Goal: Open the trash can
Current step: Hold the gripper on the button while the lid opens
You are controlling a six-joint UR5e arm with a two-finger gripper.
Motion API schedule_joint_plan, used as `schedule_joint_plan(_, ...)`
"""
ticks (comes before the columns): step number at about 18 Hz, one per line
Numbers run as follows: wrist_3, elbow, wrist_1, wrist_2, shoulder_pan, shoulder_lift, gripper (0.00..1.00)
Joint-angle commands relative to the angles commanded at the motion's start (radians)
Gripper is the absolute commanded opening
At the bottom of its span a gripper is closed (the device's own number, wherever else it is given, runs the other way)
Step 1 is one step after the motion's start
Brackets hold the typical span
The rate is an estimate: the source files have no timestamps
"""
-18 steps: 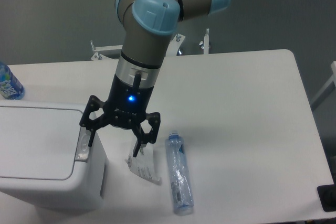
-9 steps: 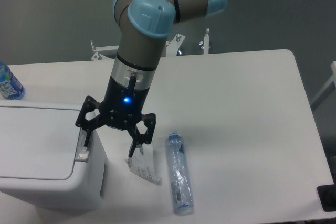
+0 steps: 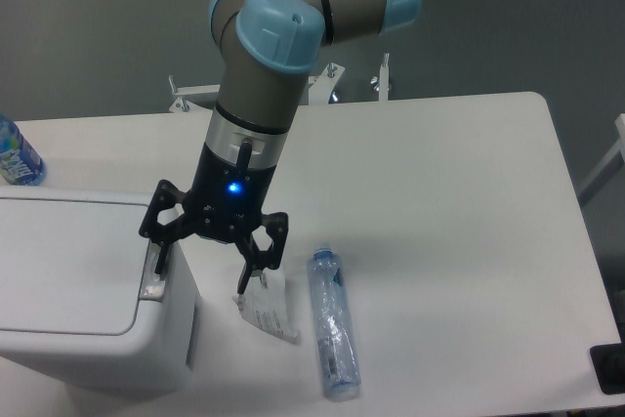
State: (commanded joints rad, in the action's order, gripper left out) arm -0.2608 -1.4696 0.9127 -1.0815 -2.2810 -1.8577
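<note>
The trash can point(image 3: 68, 280) is a big white box at the lower left, with its flat lid down. A silver-grey button strip point(image 3: 153, 273) runs along the lid's right edge. My gripper point(image 3: 203, 272) hangs open over the can's right side. Its left fingertip point(image 3: 161, 259) rests on or just above the strip; whether it touches I cannot tell. The right fingertip point(image 3: 244, 280) hangs beyond the can's wall, over the table. Nothing is held between the fingers.
A clear plastic bottle point(image 3: 332, 324) lies on the table right of the gripper. A small clear packet point(image 3: 267, 308) lies beneath the right finger. Another bottle with a blue label point(image 3: 17, 158) stands at the far left edge. A black object point(image 3: 609, 370) sits at the table's lower right corner.
The gripper has shifted slightly left and down toward the button strip over the last second, with almost no motion in the last half second. The lid stays down.
</note>
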Motion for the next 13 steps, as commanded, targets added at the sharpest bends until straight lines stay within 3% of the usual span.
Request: schedule_joint_plan(13,0.0,0.0,-0.002,-0.002,0.0,-0.008,1.0)
